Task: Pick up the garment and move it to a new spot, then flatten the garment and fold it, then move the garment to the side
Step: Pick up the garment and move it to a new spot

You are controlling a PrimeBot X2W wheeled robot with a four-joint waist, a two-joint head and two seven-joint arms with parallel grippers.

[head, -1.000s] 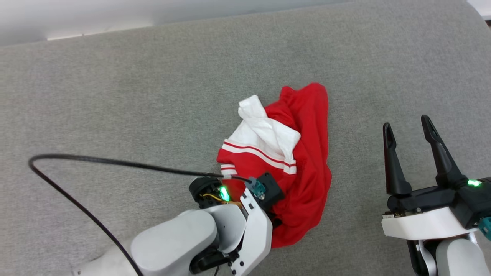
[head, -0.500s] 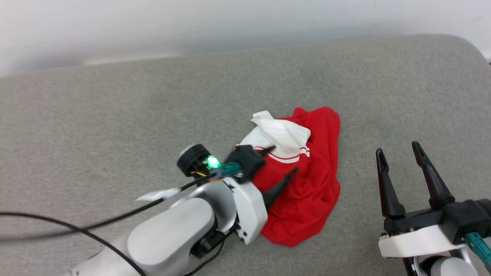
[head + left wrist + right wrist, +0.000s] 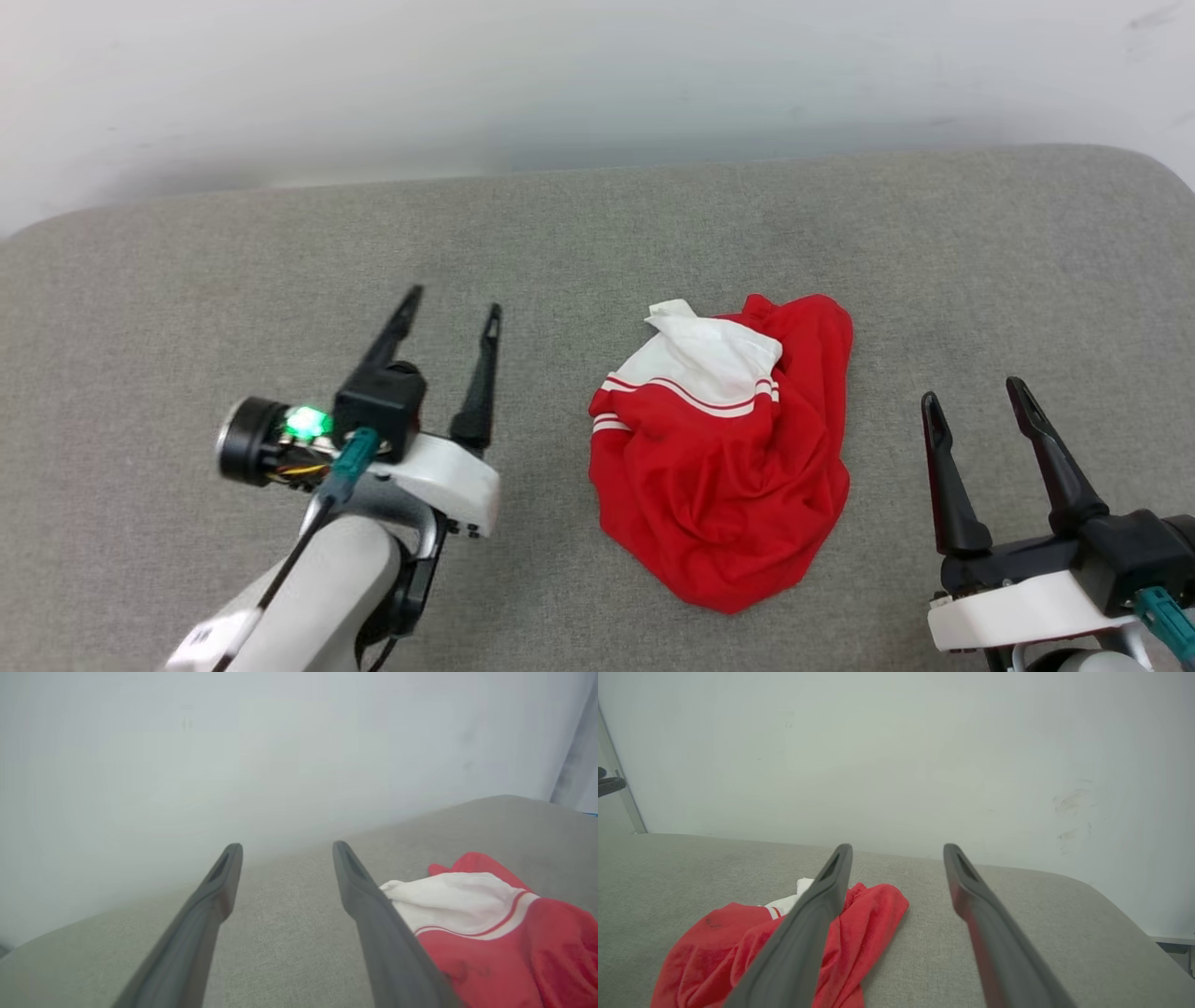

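The garment point(image 3: 728, 457) lies crumpled in a heap on the grey cushion, red with a white sleeve and striped trim on top. It also shows at the right of the left wrist view as the garment point(image 3: 490, 933) and at the lower left of the right wrist view as the garment point(image 3: 738, 952). My left gripper point(image 3: 451, 308) stands open to the left of the heap, apart from it, nothing between its fingers point(image 3: 210, 905). My right gripper point(image 3: 971, 392) is open to the right of the heap, fingers point(image 3: 976, 896) empty.
The grey fabric cushion point(image 3: 233, 280) spreads wide around the heap, with a rounded far right corner point(image 3: 1139, 168). A pale wall point(image 3: 560, 84) rises right behind its back edge. A black cable point(image 3: 299, 551) runs along my left forearm.
My left gripper opened, let go of the garment and drew back to the left of it. The garment now lies free. The head camera tilted up, shifting the whole picture.
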